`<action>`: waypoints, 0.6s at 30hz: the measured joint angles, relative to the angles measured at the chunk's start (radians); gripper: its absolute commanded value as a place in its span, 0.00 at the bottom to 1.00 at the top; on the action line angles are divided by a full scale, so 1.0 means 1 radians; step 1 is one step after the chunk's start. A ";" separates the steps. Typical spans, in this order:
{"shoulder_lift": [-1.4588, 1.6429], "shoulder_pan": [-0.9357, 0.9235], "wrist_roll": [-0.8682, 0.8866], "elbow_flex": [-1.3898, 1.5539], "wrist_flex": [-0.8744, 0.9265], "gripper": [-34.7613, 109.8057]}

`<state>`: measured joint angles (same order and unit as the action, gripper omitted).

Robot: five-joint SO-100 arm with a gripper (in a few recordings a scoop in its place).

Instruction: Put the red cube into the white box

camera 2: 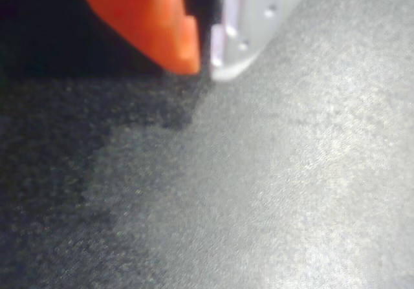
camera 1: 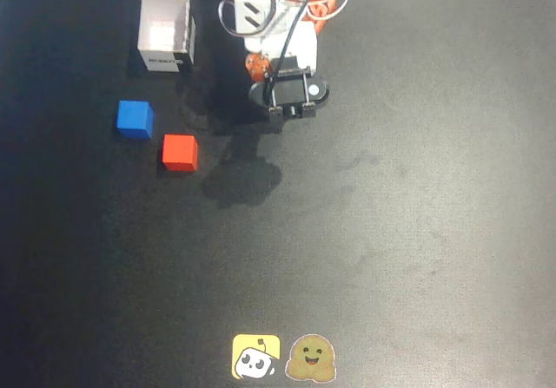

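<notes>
Overhead view, taken as a clock face. The black table [camera 1: 417, 232] carries everything. The arm [camera 1: 274, 23], white with orange parts, is folded at twelve o'clock, and its pincer [camera 1: 282, 101] is held just below the base. In the wrist view an orange finger [camera 2: 152, 21] and a white finger [camera 2: 249, 27] are seen with tips almost touching and nothing between them, so the pincer is judged closed and empty. The white box [camera 1: 167, 34] stands open-topped at about eleven o'clock; dark lettering is printed on its near wall but cannot be read. The red cube [camera 1: 180, 153] rests at about ten o'clock, near the blue cube [camera 1: 135, 119] but apart from it, and well apart from the box. The cube is judged light, rigid and matte, unlikely to slip; two opposite flat faces should be taken. Two cartoon stickers [camera 1: 282, 358] lie at six o'clock; no writing is seen on them.
</notes>
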<state>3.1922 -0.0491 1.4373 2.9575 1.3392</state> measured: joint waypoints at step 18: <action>0.000 -0.003 0.000 0.000 0.000 0.24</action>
<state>3.1922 -0.0522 1.4373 2.9575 1.3392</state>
